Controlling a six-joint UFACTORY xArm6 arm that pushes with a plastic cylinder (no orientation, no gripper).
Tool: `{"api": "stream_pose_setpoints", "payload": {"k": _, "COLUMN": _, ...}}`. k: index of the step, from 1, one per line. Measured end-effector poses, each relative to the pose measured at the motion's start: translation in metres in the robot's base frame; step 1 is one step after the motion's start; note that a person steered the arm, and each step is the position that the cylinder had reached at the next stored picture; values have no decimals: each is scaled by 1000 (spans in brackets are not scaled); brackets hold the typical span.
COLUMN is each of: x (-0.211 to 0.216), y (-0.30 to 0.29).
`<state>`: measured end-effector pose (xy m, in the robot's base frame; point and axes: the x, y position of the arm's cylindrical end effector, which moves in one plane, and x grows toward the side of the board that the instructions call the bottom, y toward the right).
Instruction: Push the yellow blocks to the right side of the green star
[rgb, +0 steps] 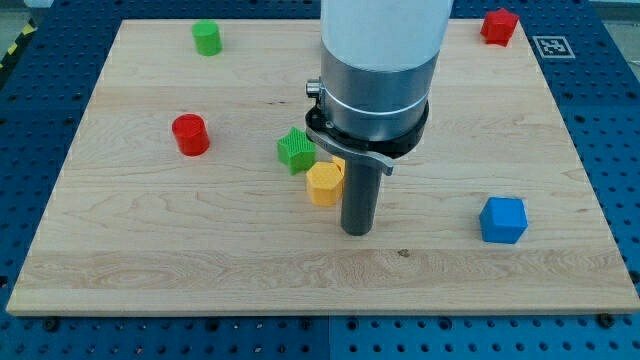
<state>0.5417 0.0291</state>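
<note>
Blue cube (502, 220) sits nearest on the pale wooden bench (200, 260). No claw fitted; my tip (357, 231) rests just right of the yellow hexagonal block (325, 183), which touches the green star (296, 150). Farther: red cylinder (190, 135), green cylinder (207, 38), red star (499, 26).

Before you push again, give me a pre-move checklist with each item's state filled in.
1. My tip in view, at the yellow block's lower right: ok.
2. Tip touching the yellow block: cannot tell; they look very close.
3. Yellow block already right of the green star: not ok; it sits just below and slightly right, touching or nearly touching.
4. Second yellow block located: cannot tell; a yellow sliver shows behind the arm.
5. Blue cube clear of the path: ok, far right.
</note>
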Motion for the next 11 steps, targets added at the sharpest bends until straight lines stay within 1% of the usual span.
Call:
{"api": "stream_pose_setpoints", "payload": {"k": 1, "x": -3, "y": -26}}
{"api": "stream_pose_setpoints", "payload": {"k": 2, "x": -6, "y": -35}}
{"api": "stream_pose_setpoints", "payload": {"k": 3, "x": -10, "y": -78}}
{"api": "stream_pose_setpoints", "payload": {"k": 4, "x": -32, "y": -98}}
{"api": "stream_pose_setpoints", "payload": {"k": 6, "x": -31, "y": -18}}
{"api": "stream_pose_setpoints", "payload": {"k": 7, "x": -31, "y": -7}}
{"api": "stream_pose_setpoints", "payload": {"k": 9, "x": -31, "y": 42}}
{"api": "stream_pose_setpoints", "payload": {"k": 10, "x": -31, "y": 45}}
{"api": "stream_pose_setpoints", "payload": {"k": 11, "x": -31, "y": 29}}
